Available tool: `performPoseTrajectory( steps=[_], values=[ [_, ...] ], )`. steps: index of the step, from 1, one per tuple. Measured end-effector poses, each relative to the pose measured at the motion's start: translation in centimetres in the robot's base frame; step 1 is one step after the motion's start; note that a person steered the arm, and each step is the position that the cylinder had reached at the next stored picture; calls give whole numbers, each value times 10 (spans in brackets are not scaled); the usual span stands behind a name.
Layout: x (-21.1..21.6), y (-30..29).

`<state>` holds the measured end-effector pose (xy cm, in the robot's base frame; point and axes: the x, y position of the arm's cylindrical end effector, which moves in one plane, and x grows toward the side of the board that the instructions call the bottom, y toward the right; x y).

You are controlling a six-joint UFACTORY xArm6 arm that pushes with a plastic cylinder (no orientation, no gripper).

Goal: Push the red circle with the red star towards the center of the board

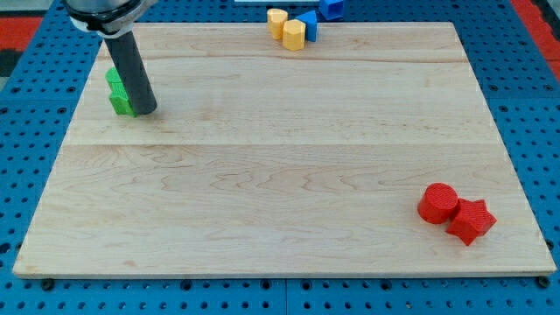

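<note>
The red circle (437,203) lies near the view's bottom right corner of the wooden board (280,175). The red star (472,220) touches it on its lower right side. My tip (145,111) is far away at the view's upper left, resting right beside two green blocks (118,92), on their right side. The rod rises from the tip up and to the left, out of the view's top.
Two yellow blocks (287,28) and a blue block (308,26) sit together at the board's top edge. Another blue block (331,8) lies just off the board above them. A blue pegboard surrounds the board.
</note>
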<state>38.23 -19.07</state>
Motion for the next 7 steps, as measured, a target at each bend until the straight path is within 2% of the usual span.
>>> performPoseTrajectory(
  steps=[1,2,4,5,6,7],
  values=[
    [0,0],
    [19,71],
    [47,298],
    [86,395],
    [153,473],
    [194,497]
  ],
)
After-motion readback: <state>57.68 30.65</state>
